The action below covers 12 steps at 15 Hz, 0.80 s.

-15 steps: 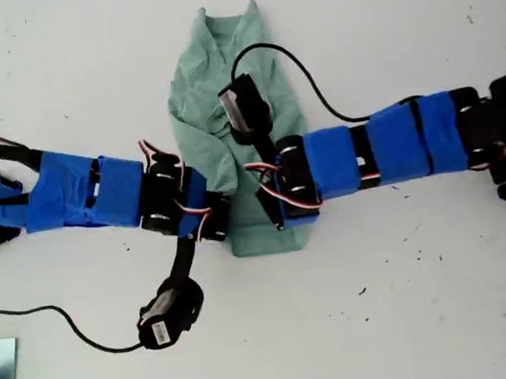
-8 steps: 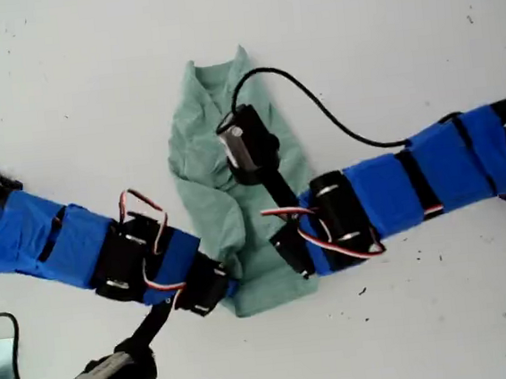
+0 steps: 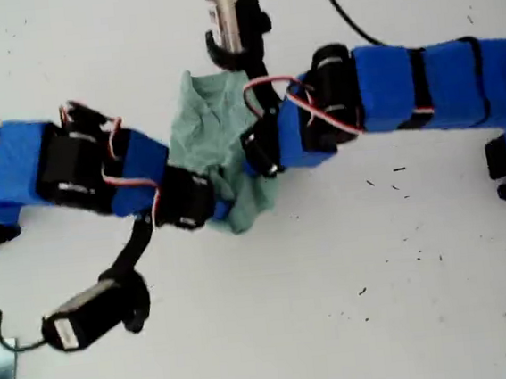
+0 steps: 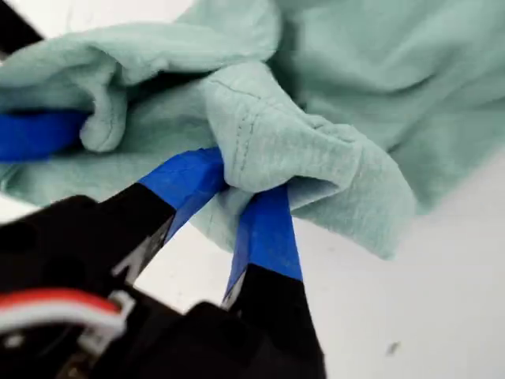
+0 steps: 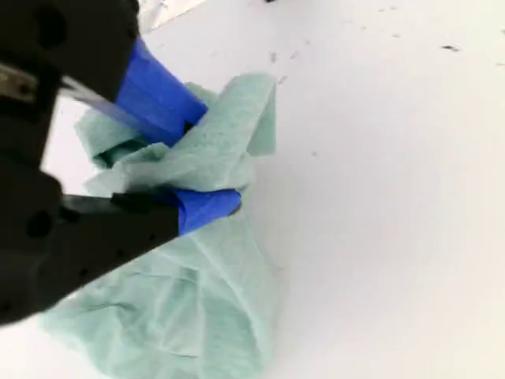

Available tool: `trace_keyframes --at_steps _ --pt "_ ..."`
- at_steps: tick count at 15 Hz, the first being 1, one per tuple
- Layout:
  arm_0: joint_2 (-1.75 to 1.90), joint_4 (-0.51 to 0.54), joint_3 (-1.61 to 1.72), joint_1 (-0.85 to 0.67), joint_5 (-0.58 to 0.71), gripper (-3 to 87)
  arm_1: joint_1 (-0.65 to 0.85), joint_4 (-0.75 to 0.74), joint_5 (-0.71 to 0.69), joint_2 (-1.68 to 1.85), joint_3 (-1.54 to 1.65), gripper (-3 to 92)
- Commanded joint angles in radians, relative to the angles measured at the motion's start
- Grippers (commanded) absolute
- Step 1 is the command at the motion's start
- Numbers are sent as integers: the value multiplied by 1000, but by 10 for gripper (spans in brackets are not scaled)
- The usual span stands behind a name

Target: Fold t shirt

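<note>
White surface (image 3: 338,325), both my first gripper (image 4: 237,189) and second gripper (image 5: 207,166) jaws pinching t shirt (image 3: 207,136) hem folds, bulk lying beyond.

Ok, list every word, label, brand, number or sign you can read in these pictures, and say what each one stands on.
No text can be read in any view.
White label on the black camera module at the exterior view's top: too blurred to read.
White label on the other camera module, low at the exterior view's left: too blurred to read.
The t shirt is plain, without print.
My first gripper and my second gripper carry plain blue tape only.
</note>
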Motion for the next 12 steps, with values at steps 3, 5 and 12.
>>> trace_keyframes --at_steps 3,5,12 --pt "97 21 -26 -156 87 140 161 -104 -115 49 -8 156" --pt "179 51 -9 -233 84 357 216 -150 -54 101 -5 328" --pt "859 3 683 -552 31 328 364 -250 37 505 367 275"
